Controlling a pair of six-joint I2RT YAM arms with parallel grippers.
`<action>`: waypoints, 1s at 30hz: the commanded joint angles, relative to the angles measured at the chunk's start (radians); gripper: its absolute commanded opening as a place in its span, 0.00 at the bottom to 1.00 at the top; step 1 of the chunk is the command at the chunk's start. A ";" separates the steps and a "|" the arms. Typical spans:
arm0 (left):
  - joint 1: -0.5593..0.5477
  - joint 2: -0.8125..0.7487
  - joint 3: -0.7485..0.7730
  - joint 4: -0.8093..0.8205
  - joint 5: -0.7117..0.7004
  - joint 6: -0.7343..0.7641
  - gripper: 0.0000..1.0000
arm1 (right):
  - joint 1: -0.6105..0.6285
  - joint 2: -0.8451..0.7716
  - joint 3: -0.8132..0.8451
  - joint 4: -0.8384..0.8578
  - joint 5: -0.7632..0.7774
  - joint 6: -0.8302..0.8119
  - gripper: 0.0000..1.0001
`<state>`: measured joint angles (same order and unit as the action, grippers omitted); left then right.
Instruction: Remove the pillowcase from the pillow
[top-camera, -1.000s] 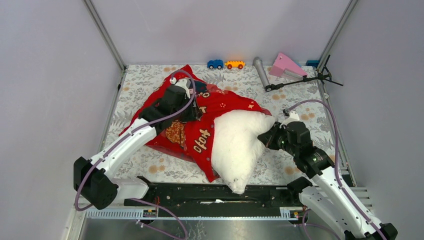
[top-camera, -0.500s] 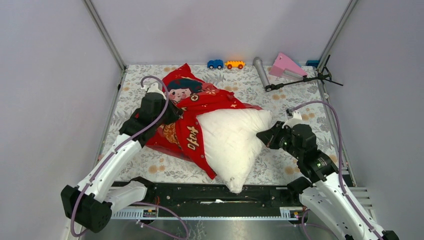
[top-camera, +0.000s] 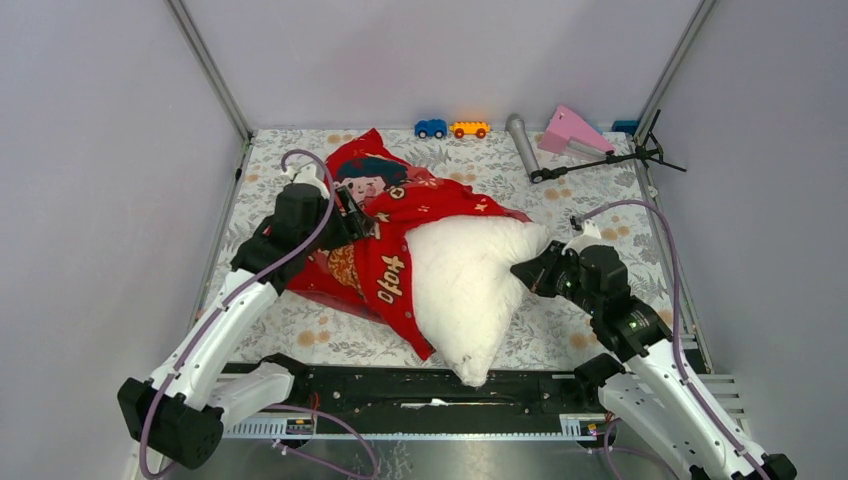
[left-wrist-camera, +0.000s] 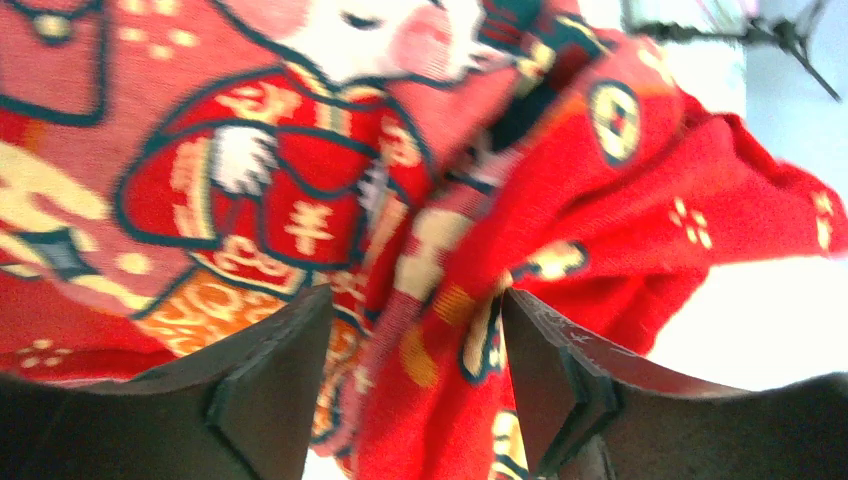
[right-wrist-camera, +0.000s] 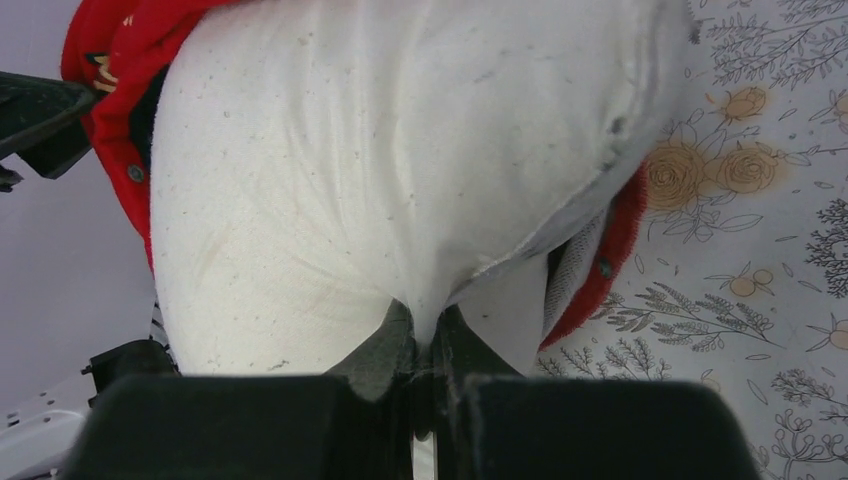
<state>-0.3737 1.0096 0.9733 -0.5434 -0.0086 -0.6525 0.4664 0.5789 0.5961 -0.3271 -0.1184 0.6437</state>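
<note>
Top external view: red pillowcase (top-camera: 385, 265) bunched up, left of table middle, covering far-left part of white pillow (top-camera: 465, 290). Bare white part of pillow sticks out to right and near side. Right gripper (top-camera: 522, 270) clenched on pillow's right corner; right wrist view shows white cloth squeezed between its fingers (right-wrist-camera: 385, 345). Left gripper (top-camera: 360, 222) sits on pillowcase's left side, fingers (left-wrist-camera: 270, 385) spread wide, red fold between them. Grey flowery table cloth (top-camera: 580, 200) underneath. Blue toy car (top-camera: 431, 128) and orange toy car (top-camera: 469, 129) at far edge.
</note>
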 joint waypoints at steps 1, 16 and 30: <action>-0.164 -0.001 0.100 0.013 -0.018 0.029 0.68 | -0.004 0.033 0.003 0.163 -0.049 0.062 0.00; -0.963 0.311 0.474 -0.239 -0.595 0.031 0.98 | -0.005 0.181 0.051 0.370 -0.204 0.195 0.00; -0.990 0.746 0.716 -0.667 -0.810 -0.213 0.99 | -0.005 0.209 0.122 0.412 -0.288 0.280 0.00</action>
<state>-1.3872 1.7069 1.6436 -1.0409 -0.7177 -0.7502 0.4618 0.8131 0.6209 -0.0608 -0.3523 0.8692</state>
